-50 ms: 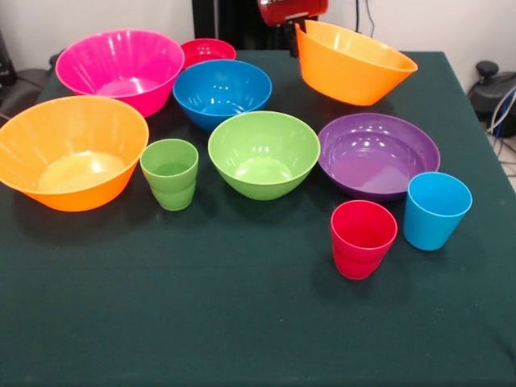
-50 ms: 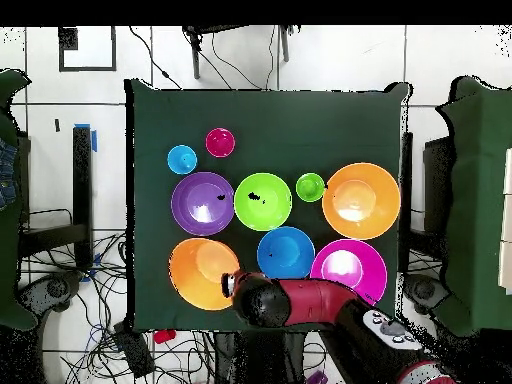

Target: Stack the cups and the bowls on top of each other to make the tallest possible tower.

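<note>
- Orange bowl, far side (image 1: 355,63): tilted and apparently raised off the cloth, its high rim right at the gripper (image 1: 297,28). The tilt suggests it hangs from that one rim point. In the overhead view it sits at the table's robot-side edge, beside the purple bowl.
- Gripper: its red lower body and a black finger show at the top edge of the front view; in the overhead view the arm (image 2: 300,300) covers it. It appears to pinch the orange bowl's rim, but the other finger is hidden, so how far apart they stand cannot be told.
- Second orange bowl (image 1: 71,151): upright on the cloth, empty, well apart from the first.
- Pink bowl (image 1: 121,68): upright, behind the second orange bowl.
- Small red bowl (image 1: 207,52): upright, partly hidden behind the pink and blue bowls.
- Blue bowl (image 1: 222,91): upright, just behind the green bowl.
- Green bowl (image 1: 264,153): upright, mid-table, empty; nothing is nested in it yet, so no tower stands.
- Purple bowl (image 1: 377,153): shallow, upright, just beside the green bowl.
- Green cup (image 1: 169,173): upright, between the second orange bowl and the green bowl.
- Red cup (image 1: 363,239) and light blue cup (image 1: 436,210): upright, close together in front of the purple bowl.
- Judgement: everything is spread singly; stacking appears to be just starting with the tilted bowl.
</note>
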